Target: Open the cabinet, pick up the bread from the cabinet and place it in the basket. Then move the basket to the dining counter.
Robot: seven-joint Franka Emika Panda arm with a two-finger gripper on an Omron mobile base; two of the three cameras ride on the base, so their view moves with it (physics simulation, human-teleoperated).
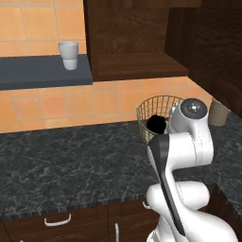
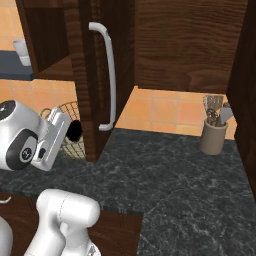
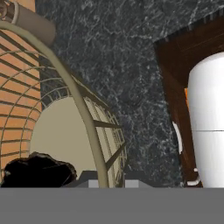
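One bread (image 1: 156, 124) sits in the basket (image 1: 149, 106), just above the black tabletop (image 1: 71, 160) near the tiled wall, under the cabinet (image 2: 82, 75), whose door (image 2: 107, 60) stands open. Gripper (image 3: 107, 181) is clamped on the basket rim, wire between its fingers. Utensil crock (image 2: 215, 135) well off to the right. Cup (image 1: 69, 55) on the shelf (image 1: 33, 71).

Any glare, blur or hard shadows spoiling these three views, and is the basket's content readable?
Left base view: flat, even rendered light, no glare; the bread reads as a featureless black lump in the basket. Right base view: sharp, but the gripper hides much of the basket. Hand view: close wire rim looms large and curved, mildly soft; bread is dark without detail.
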